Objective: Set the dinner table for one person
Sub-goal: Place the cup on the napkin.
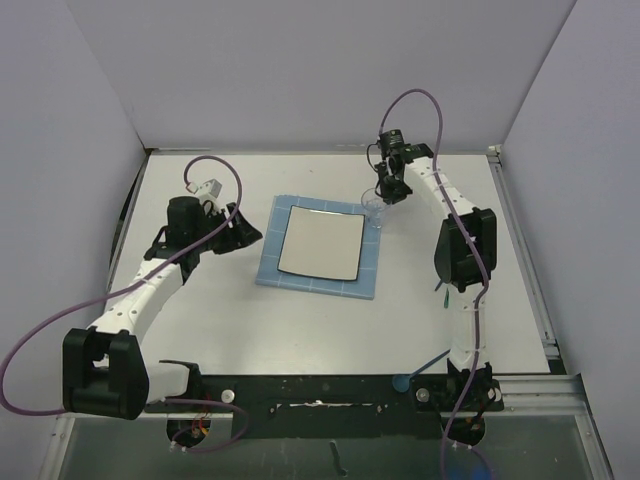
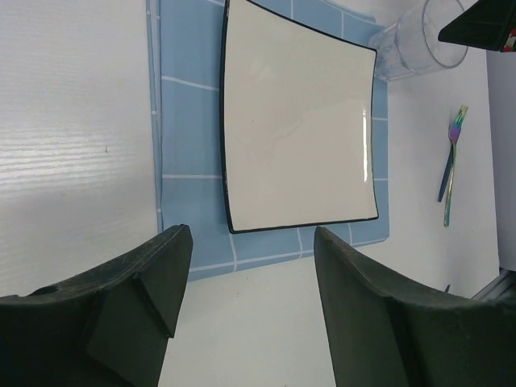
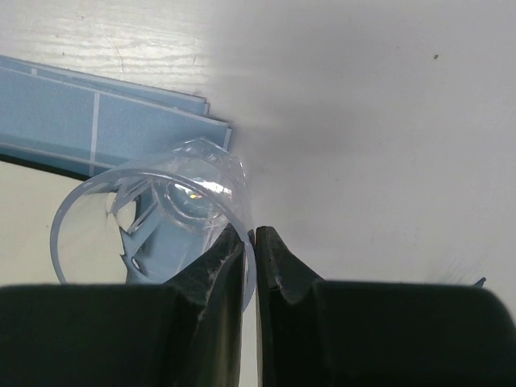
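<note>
Dinner table, white, spans the scene under both arms, w/ blue grid placemat at centre carrying a square dark-rimmed plate. R jaws pinch the rim of a clear glass at mat's far-right corner. L jaws spread, over the surface left of mat. Iridescent fork lies right of mat.

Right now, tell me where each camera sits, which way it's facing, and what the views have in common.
Top external: above and behind the robot, looking down on the table; the left arm and right arm show.
Left wrist: on the left arm, facing the plate across the placemat; the open left gripper shows.
Right wrist: looking down at the glass, whose rim the right gripper pinches.
Shared: the glass and placemat appear in all three.
</note>
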`<action>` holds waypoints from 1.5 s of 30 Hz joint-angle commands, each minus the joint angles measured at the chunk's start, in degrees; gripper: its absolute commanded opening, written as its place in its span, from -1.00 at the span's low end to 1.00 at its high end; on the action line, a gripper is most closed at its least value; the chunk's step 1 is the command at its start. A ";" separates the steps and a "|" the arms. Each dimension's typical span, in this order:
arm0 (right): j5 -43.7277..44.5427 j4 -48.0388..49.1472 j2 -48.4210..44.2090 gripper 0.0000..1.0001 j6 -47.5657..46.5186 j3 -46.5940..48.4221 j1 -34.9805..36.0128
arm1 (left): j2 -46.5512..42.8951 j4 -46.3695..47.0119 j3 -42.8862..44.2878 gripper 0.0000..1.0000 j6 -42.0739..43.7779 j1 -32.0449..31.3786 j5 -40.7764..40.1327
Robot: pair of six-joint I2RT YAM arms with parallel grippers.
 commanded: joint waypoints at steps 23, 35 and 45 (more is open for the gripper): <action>-4.07 1.40 3.12 -0.66 0.63 4.75 -0.48 | 1.08 1.76 1.42 0.20 0.48 1.09 1.93; -4.47 1.21 -0.09 -0.18 0.16 4.76 -1.08 | 1.65 2.95 0.79 0.20 0.17 1.09 2.59; -1.16 -7.11 -2.22 -0.11 -1.70 17.06 -2.10 | 0.26 3.07 0.74 0.20 -0.14 1.09 2.90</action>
